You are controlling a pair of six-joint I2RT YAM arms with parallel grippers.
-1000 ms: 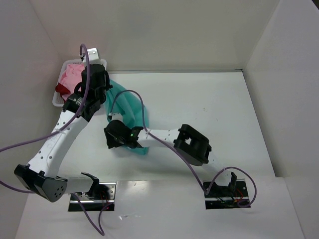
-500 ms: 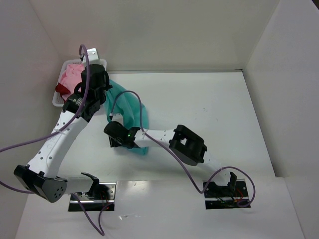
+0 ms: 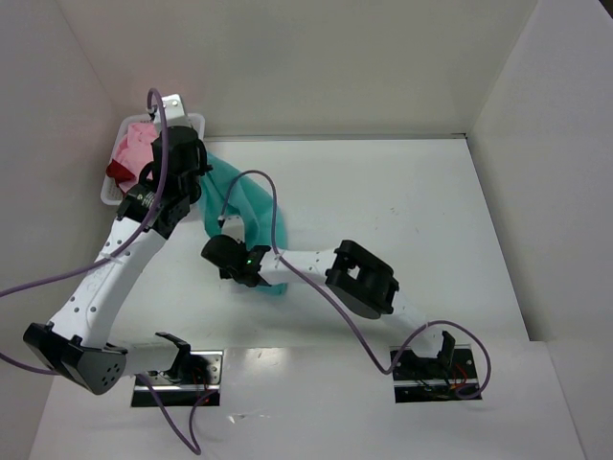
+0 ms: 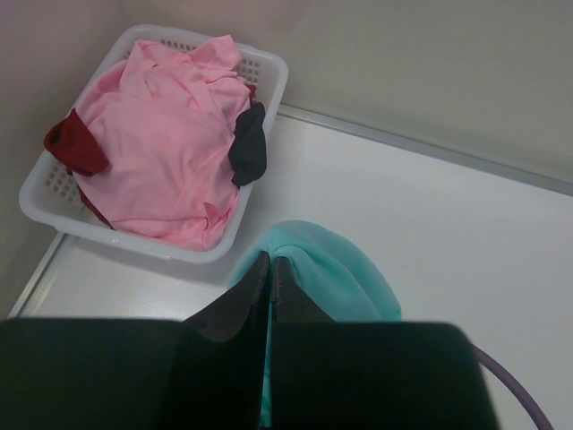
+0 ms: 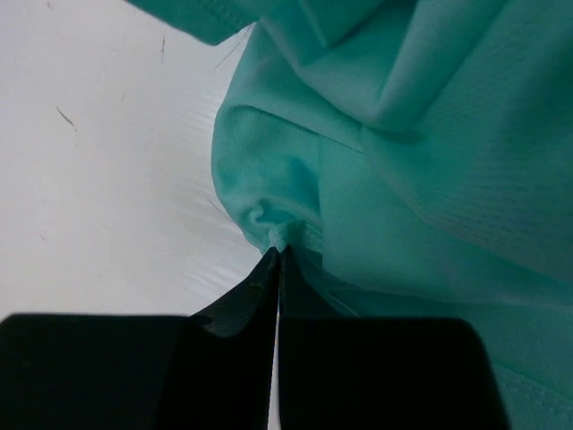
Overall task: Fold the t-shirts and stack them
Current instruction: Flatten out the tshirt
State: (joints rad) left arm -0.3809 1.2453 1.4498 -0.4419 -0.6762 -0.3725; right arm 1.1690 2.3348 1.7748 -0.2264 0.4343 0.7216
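Observation:
The teal t-shirt [image 3: 247, 206] hangs stretched between both grippers over the table's left half. My left gripper [image 4: 269, 258] is shut on a raised fold of it [image 4: 336, 273], just in front of the basket. My right gripper [image 5: 278, 249] is shut on a bunched edge of the same teal t-shirt [image 5: 430, 161], low and near the table. The light pink t-shirt [image 4: 161, 152] fills the white lattice basket [image 4: 269, 76], and the dark red t-shirt [image 4: 76, 148] shows at the basket's left side.
The basket [image 3: 113, 196] stands in the far left corner against the walls. A small dark cloth [image 4: 248, 152] lies over the pink shirt at the basket's right rim. A purple cable [image 3: 273, 206] loops above the teal shirt. White table [image 3: 412, 211] spreads to the right.
My right gripper has closed on the teal t-shirt's edge. The left arm has hardly moved, still holding the cloth up.

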